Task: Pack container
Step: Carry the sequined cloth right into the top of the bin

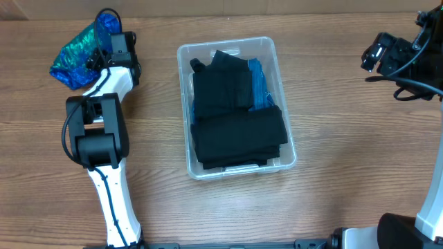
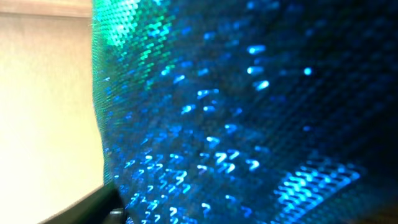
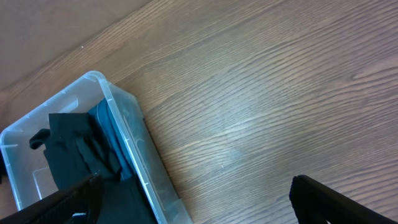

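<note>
1. A wooden table (image 1: pixel 332 152) seen from above, with one robot arm at each side.
2. The container (image 1: pixel 181 104), a clear plastic bin with rounded corners, sits near the middle of the table, its long side running away from the robot.
3. Inside it, folded black clothing (image 1: pixel 235 135) fills most of the bin and rises to about the rim at the near end. A strip of blue cloth (image 1: pixel 257 86) shows between the black fabric and the bin's right wall.
4. The left gripper (image 1: pixel 97 69) is at the far left of the table, against a shiny blue-green sequinned item (image 1: pixel 73 55) that lies well apart from the bin.
5. In the left wrist view the sequins fill almost the whole picture, very close and blurred. Only the edge of one dark finger (image 2: pixel 93 208) shows at the bottom left. I cannot tell whether the jaws have clamped on the item.
6. The right gripper (image 1: pixel 370 59) is at the far right, above bare wood and well away from the bin. Its fingers (image 3: pixel 336 202) stand wide apart with nothing between them.
</note>
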